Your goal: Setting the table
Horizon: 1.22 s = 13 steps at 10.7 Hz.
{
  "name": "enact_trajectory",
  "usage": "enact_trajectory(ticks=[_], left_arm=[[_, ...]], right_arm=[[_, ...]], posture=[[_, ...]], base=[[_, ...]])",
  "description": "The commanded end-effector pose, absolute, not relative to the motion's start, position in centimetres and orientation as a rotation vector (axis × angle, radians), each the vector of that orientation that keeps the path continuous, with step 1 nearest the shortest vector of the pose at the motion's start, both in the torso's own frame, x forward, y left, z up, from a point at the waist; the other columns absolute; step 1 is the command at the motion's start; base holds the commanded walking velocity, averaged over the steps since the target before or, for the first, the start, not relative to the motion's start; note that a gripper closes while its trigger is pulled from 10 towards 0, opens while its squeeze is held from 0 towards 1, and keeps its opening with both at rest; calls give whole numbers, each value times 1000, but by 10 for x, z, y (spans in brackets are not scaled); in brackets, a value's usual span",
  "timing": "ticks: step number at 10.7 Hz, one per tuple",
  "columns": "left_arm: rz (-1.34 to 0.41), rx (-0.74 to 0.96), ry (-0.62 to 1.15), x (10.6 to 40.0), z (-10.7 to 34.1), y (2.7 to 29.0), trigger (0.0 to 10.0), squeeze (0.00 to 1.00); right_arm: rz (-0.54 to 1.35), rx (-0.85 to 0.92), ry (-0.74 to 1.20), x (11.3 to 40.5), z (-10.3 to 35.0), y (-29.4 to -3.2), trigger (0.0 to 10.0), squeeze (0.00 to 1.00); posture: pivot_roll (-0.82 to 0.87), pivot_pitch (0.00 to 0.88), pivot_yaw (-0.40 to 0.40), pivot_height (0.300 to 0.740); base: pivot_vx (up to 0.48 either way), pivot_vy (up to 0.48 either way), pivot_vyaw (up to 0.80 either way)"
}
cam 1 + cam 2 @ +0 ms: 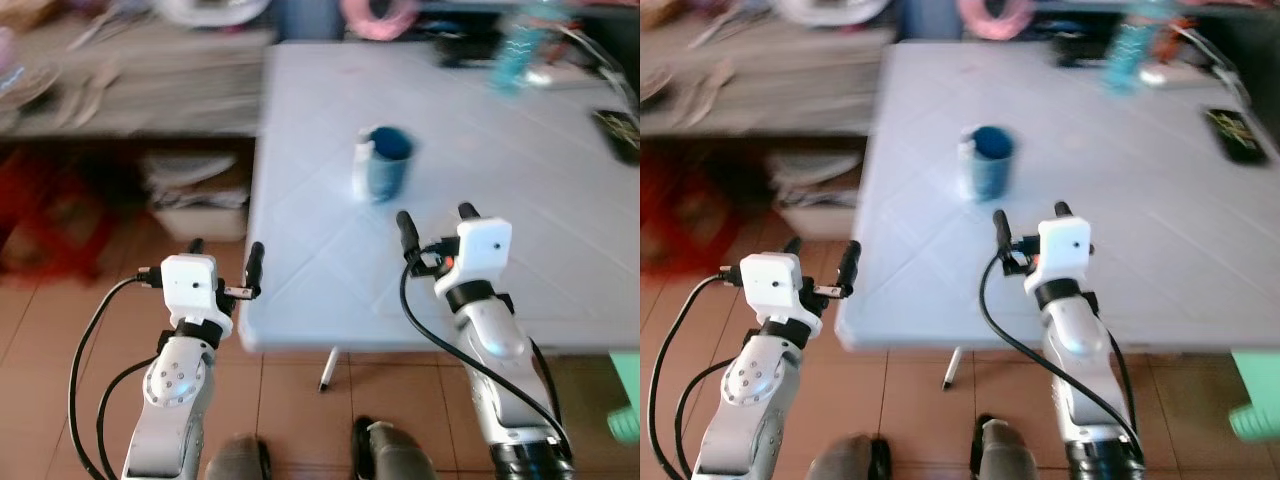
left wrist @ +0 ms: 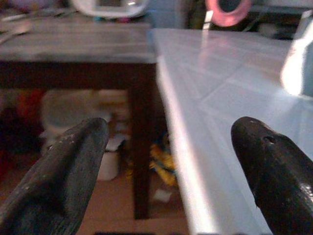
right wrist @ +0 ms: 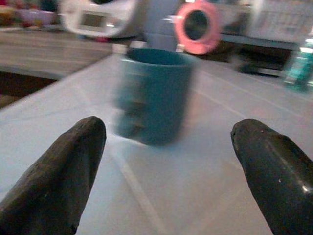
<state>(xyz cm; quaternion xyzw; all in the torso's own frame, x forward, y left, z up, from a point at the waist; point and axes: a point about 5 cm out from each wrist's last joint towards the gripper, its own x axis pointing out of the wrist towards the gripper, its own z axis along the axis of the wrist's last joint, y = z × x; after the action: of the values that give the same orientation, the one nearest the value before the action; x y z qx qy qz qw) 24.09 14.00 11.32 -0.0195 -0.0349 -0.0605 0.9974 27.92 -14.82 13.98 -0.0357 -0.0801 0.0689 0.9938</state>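
Blue mug (image 1: 388, 162) is seen standing upright on the pale table (image 1: 560, 270), a bit blurry. Right gripper (image 1: 437, 222) is held just short of it, fingers spread wide, nothing grasped. Left gripper (image 1: 225, 258) is parked off the table's edge, also spread and holding nothing.

Turquoise bottle (image 1: 517, 50): at 1 o'clock, far table edge, blurred.
Black tray (image 1: 620, 132): at 2 o'clock, right table edge.
Pink ring-shaped object (image 1: 380, 17): at 12 o'clock, beyond the table.
Wooden side counter (image 1: 130, 90): at 10 o'clock, cluttered, blurred.
Green object (image 1: 626, 395): at 4 o'clock, on tiled floor (image 1: 60, 330).
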Motion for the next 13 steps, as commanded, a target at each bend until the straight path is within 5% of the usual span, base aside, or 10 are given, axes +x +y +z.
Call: enact_trajectory(ticks=[1, 13], left_arm=[[-120, -29, -65, 239, 113, 142, 10000, 0], [-170, -47, -71, 244, 120, 131, 10000, 0]], right_arm=[[143, -57, -174, 280, 143, -146, 10000, 0], [133, -8, -129, 340, 153, -127, 10000, 0]], posture=[[-7, 172, 4, 740], [4, 234, 25, 740]], base=[[0, 0, 0], [0, 0, 0]])
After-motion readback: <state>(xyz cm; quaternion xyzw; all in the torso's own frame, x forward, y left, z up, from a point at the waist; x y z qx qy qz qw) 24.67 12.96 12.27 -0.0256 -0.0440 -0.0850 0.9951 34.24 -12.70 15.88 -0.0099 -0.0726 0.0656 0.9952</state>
